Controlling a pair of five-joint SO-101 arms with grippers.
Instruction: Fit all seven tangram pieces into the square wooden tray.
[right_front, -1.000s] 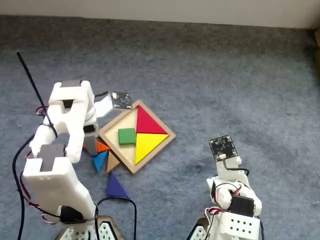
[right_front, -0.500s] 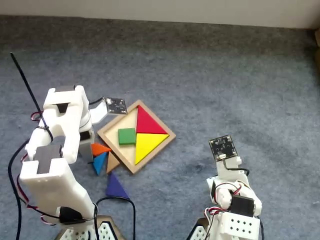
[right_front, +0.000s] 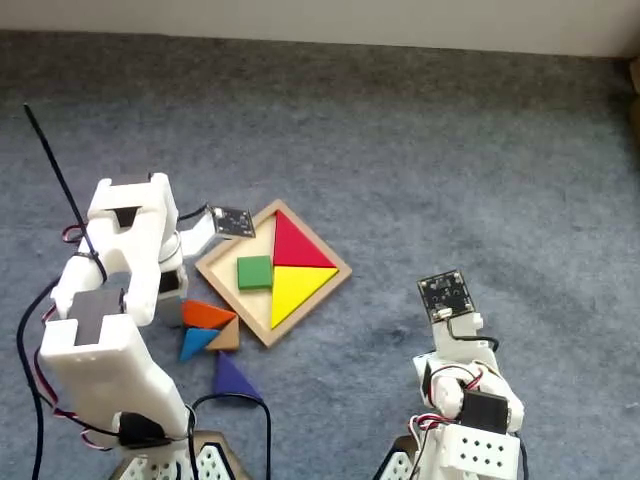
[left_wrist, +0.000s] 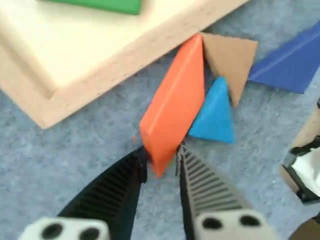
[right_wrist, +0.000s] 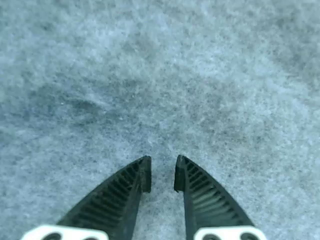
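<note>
The square wooden tray (right_front: 316, 235) lies left of centre, holding a red triangle (right_front: 293, 243), a yellow triangle (right_front: 295, 290) and a green square (right_front: 254, 272). Outside its near-left edge lie an orange parallelogram (right_front: 208, 313), a light blue triangle (right_front: 195, 342), a brown triangle (right_front: 227, 335) and a dark blue triangle (right_front: 232, 376). My left gripper (left_wrist: 160, 165) is shut on a corner of the orange parallelogram (left_wrist: 175, 107), which touches the tray rim (left_wrist: 125, 70), the brown triangle (left_wrist: 230, 57) and the light blue triangle (left_wrist: 215, 117). My right gripper (right_wrist: 160, 175) is partly open over bare carpet, holding nothing.
The dark blue triangle (left_wrist: 287, 62) lies just nearer me than the brown one. The right arm (right_front: 455, 340) stands folded at the near right, well away from the tray. Grey carpet stretches behind and to the right of the tray.
The left arm shifted, and the orange parallelogram slid and turned toward the near edge. The light blue and brown triangles were nudged the same way. The right arm kept still.
</note>
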